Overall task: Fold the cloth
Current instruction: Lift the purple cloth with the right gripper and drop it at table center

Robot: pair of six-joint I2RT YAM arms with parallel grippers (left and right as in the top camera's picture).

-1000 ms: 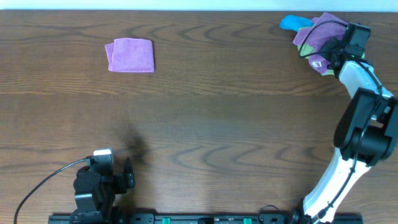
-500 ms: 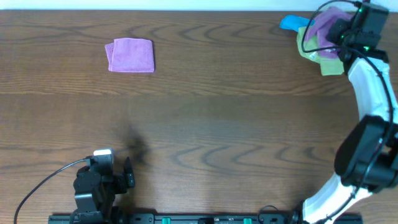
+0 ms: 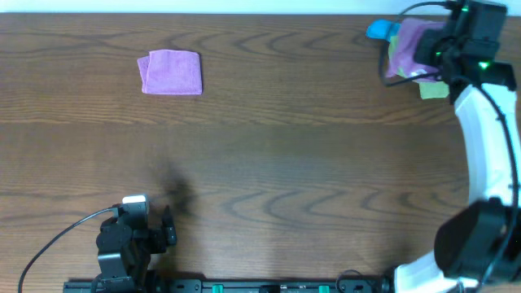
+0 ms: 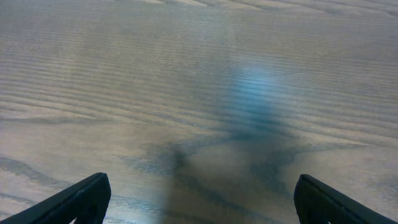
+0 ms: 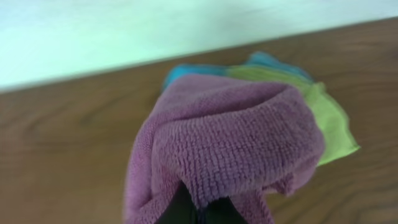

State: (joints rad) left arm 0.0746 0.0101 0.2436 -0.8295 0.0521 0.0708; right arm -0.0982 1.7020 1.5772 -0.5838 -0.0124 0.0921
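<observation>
The violet-purple cloth [image 3: 407, 45] hangs bunched from my right gripper [image 3: 431, 50] at the far right back of the table, lifted off the surface. In the right wrist view the cloth [image 5: 230, 143] drapes over my shut fingers [image 5: 202, 211], which pinch it from below. A small white tag shows in the overhead view. My left gripper [image 3: 167, 232] rests low at the front left; in the left wrist view its fingers [image 4: 199, 199] are spread wide over bare wood, holding nothing.
A lime-green cloth [image 3: 434, 88] and a blue cloth [image 3: 377, 31] lie under and behind the lifted cloth; both show in the right wrist view [image 5: 326, 118]. A pinker purple folded square [image 3: 171, 72] lies at the back left.
My right gripper has raised the purple cloth off the pile and drawn it back and up, uncovering the lime-green cloth beneath. The left arm has not moved.
</observation>
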